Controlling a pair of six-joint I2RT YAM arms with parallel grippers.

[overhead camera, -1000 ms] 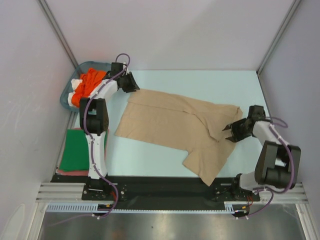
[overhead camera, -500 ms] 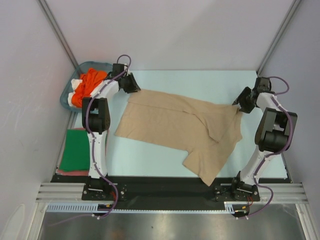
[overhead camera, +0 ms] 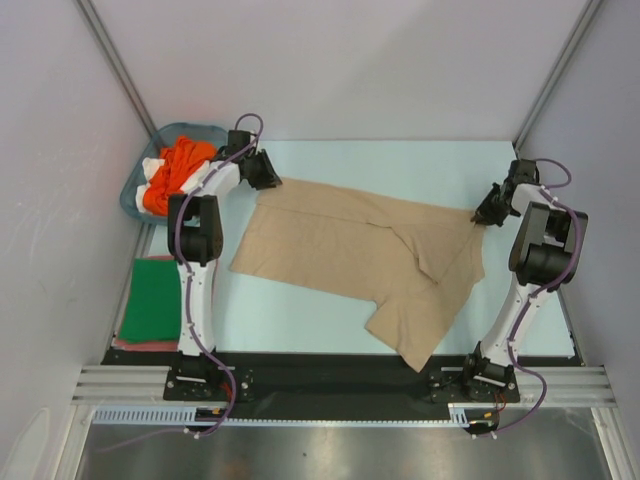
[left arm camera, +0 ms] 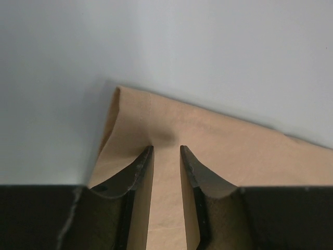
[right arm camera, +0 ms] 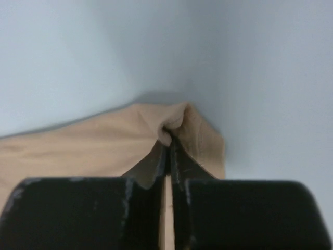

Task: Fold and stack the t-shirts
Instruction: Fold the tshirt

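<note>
A: Where was the tan shirt [overhead camera: 350, 250]?

B: Spread askew over the middle of the pale surface [overhead camera: 400, 160], with one flap reaching toward the near edge and a crease right of centre.

A: And the left jaws?

B: At the shirt's far-left corner. In the wrist view their fingertips [left arm camera: 146, 156] stood a little apart, low over the cloth. Tan fabric showed in the gap, and I saw nothing pinched.

A: The right jaws?

B: Clenched on the shirt's far-right corner. A small bunch of tan cloth was squeezed between the fingertips [right arm camera: 179, 159], with the corner drawn out toward the right side of the surface.

A: What about the other shirts?

B: The orange shirt [overhead camera: 180, 160] and the white shirt [overhead camera: 153, 168] sat heaped in the teal basket [overhead camera: 131, 195] at the far-left corner, just beside the left arm [overhead camera: 190, 235]. The dark green shirt [overhead camera: 150, 300] lay folded flat at the near left, apart from the tan one. A thin reddish edge [overhead camera: 140, 343] showed under its near side, though I couldn't make out what that was
</note>
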